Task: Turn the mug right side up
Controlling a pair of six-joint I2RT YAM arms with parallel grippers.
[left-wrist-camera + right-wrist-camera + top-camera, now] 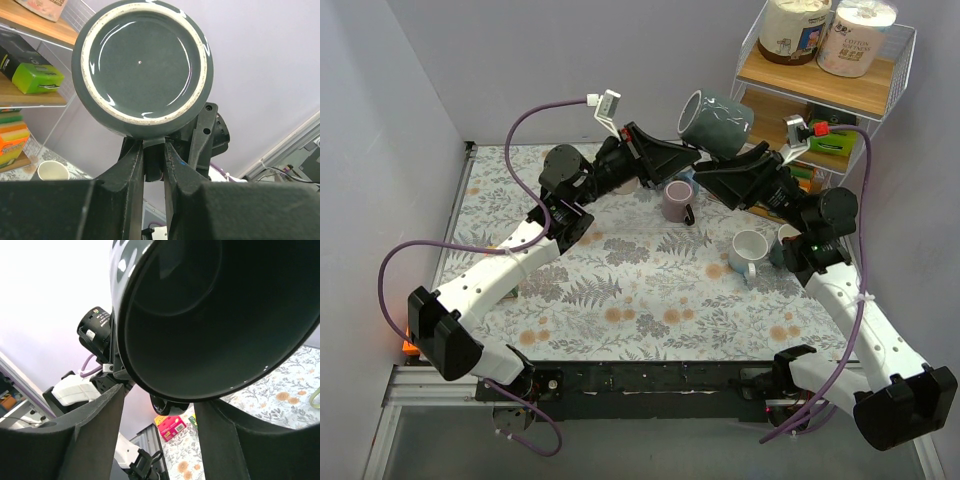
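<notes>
A dark grey mug (716,122) hangs in the air above the back of the table, tipped on its side. Its base faces the left wrist view (142,60) and its open mouth faces the right wrist view (220,315). My left gripper (692,152) is shut on the mug's handle (154,162), which sits pinched between the fingers just under the mug's body. My right gripper (712,172) is open right below the mug; in its own view (157,400) the fingers stand wide apart under the rim, and I cannot tell whether they touch it.
A purple mug (676,202) stands upright under the grippers. A white mug (748,250) and another cup (786,238) stand to the right. A wire shelf rack (820,85) with boxes and rolls fills the back right corner. A red box (172,426) lies on the floral mat.
</notes>
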